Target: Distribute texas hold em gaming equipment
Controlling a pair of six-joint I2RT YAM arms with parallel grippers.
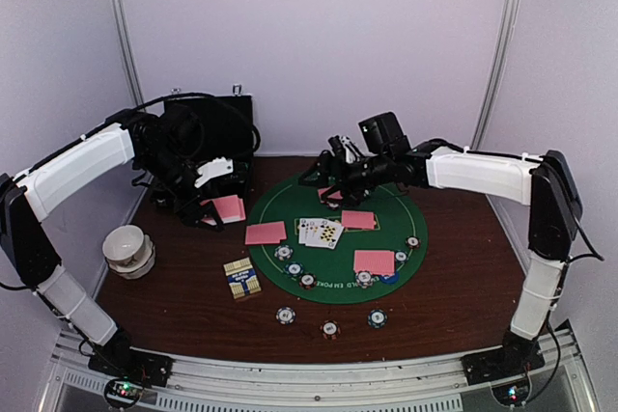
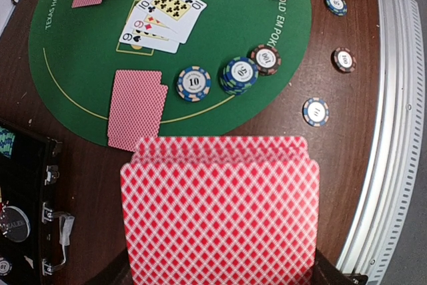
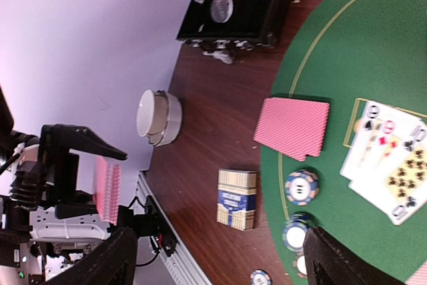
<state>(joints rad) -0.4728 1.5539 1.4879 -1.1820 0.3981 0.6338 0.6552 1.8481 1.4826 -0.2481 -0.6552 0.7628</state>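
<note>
My left gripper (image 1: 214,202) hangs over the table's left side, shut on a stack of pink-backed playing cards (image 2: 220,211) that fills the lower part of the left wrist view. My right gripper (image 1: 326,183) hovers over the far edge of the green mat (image 1: 386,207), open, with nothing between its fingers (image 3: 337,261). Face-up cards (image 1: 321,232) lie at the mat's centre. Pink-backed pairs lie at the mat's left (image 1: 266,233), centre right (image 1: 358,220) and front right (image 1: 374,261). Striped poker chips (image 1: 283,253) sit round the mat's front, and three chips (image 1: 330,329) lie on the wood before it.
A black chip case (image 1: 208,132) stands open at the back left, behind the left arm. A white bowl (image 1: 128,248) sits near the left edge. A blue-and-cream card box (image 1: 241,278) lies on the wood just left of the mat.
</note>
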